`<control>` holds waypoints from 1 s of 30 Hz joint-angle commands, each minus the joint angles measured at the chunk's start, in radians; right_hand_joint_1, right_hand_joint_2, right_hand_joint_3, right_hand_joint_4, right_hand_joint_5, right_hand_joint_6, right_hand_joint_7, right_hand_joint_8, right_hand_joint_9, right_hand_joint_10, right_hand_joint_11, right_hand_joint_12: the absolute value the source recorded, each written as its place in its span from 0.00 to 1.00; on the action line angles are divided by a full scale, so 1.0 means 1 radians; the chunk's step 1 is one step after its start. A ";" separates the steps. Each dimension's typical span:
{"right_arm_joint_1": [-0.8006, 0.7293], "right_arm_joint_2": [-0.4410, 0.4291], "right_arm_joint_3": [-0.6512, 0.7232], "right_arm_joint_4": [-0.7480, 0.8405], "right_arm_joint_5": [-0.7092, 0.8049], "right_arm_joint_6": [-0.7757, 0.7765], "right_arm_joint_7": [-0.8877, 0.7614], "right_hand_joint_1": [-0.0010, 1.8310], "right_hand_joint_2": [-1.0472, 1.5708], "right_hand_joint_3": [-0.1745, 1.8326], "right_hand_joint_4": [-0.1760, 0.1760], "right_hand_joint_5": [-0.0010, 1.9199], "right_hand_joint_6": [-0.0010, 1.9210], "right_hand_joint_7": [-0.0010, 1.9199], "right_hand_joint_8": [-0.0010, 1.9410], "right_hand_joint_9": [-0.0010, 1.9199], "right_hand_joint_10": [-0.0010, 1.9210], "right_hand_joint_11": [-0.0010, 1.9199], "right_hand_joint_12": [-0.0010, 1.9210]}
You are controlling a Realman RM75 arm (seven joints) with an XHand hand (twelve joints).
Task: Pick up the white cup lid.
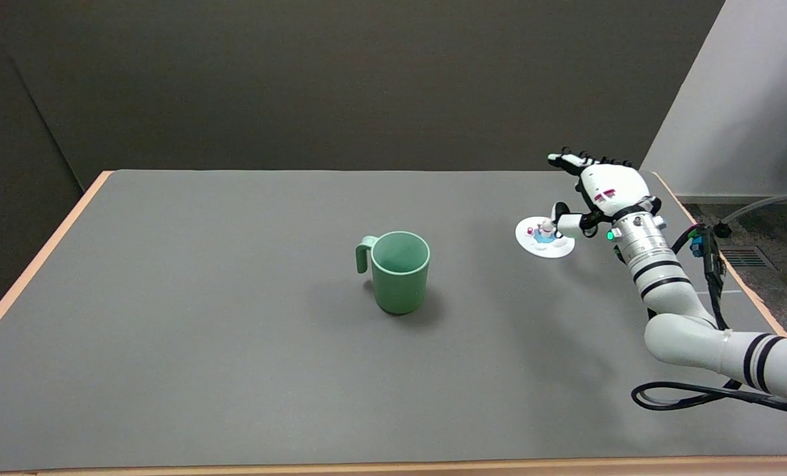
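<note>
Near mid-frame a green mug [399,270] stands on the grey table [202,344], and farther right the white cup lid [543,240] lies flat, its right edge hidden behind the right hand [595,192], whose fingers spread wide, holding nothing.

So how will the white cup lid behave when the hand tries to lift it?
The white cup lid lies flat on the table, so its thin edge looks hard to get under. The small figure on top probably offers the fingers a better grip. It seems stiff and light, and may slide if pushed.
</note>
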 commanded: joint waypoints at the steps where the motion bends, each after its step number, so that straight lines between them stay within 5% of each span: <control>1: 0.054 -0.008 -0.040 0.044 -0.068 -0.061 0.001 0.46 0.67 0.62 0.99 0.28 0.10 0.30 0.08 0.45 0.16 0.41 0.47; 30: 0.035 -0.008 -0.042 0.068 -0.059 -0.083 0.021 0.46 0.67 0.61 0.96 0.28 0.10 0.33 0.09 0.46 0.17 0.43 0.47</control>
